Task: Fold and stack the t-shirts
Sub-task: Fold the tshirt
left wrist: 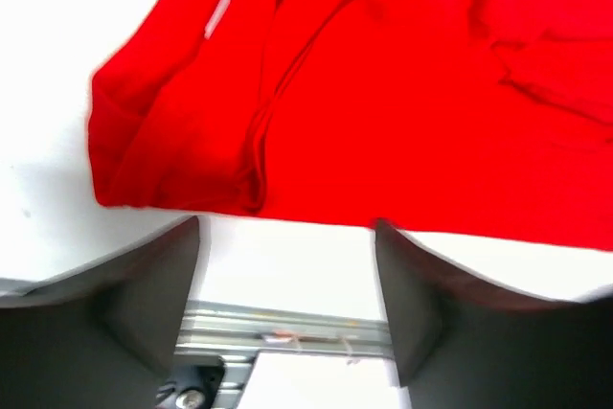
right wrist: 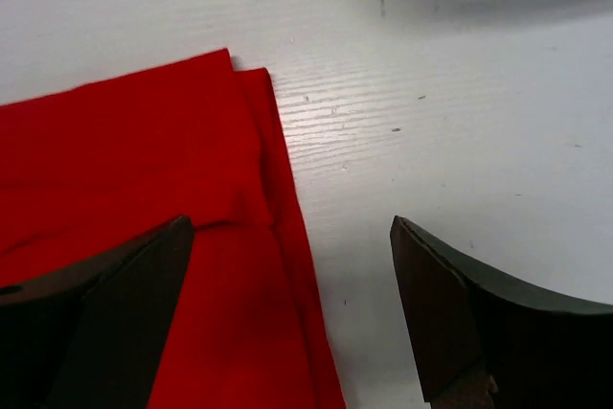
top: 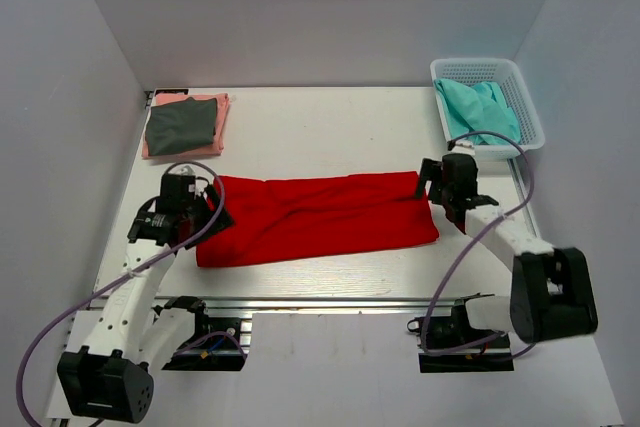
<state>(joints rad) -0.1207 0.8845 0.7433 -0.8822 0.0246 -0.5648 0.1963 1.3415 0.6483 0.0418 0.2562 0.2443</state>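
Nearest the arm bases, the red t-shirt [top: 320, 217] lies flat on the worktop [top: 330, 137] as a long band running left to right, already folded lengthwise. The left hand [left wrist: 287, 237] hangs over its left end with jaws spread and nothing between them. That end looks bunched, with creases and a rolled seam near the edge. The right hand [right wrist: 289, 232] hovers at the right end, also wide open and empty, one finger above the cloth and the other above bare worktop, just by the shirt's far corner.

The step in hand is probably the crosswise fold. To do it well, each pinch should take every layer at the edge, not just the top one. The end should be carried low across the band so the layers do not slide apart, and set down with the edges matched. Flattening the rumpled left end first would help.

Further back at the far left, a dark grey t-shirt [top: 181, 125] sits folded on a pink t-shirt [top: 222, 112]. At the far right a white basket [top: 530, 117] holds teal cloth [top: 480, 107]
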